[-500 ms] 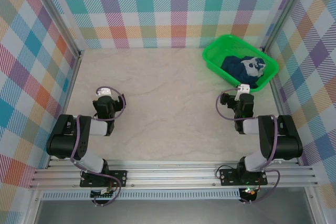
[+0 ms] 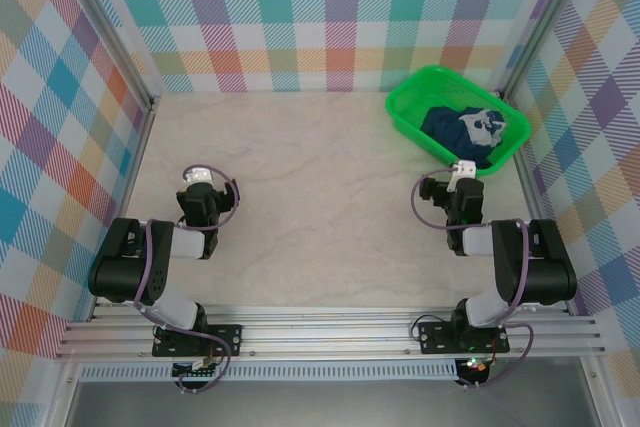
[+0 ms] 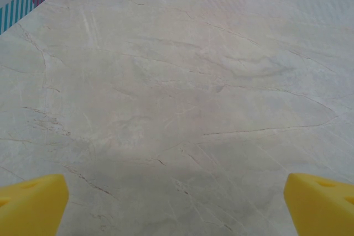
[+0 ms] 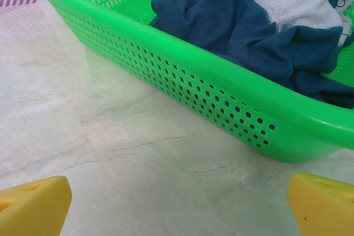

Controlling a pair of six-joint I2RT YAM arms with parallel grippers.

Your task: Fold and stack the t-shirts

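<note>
A dark navy t-shirt [image 2: 462, 130] with a white and pale-blue print lies crumpled inside the green basket [image 2: 408, 117] at the back right. In the right wrist view the t-shirt [image 4: 260, 31] fills only part of the basket behind its perforated wall [image 4: 182, 81]. My right gripper [image 2: 463, 173] sits just in front of the basket, open, its yellow fingertips [image 4: 33, 205] wide apart over bare table. My left gripper [image 2: 199, 179] rests at the left side of the table, open, with yellow fingertips [image 3: 30, 205] far apart and nothing between them.
The marble-look table [image 2: 310, 187] stretches between both arms. Plaid walls enclose the back and both sides. An aluminium rail [image 2: 330, 332] runs along the near edge under the arm bases.
</note>
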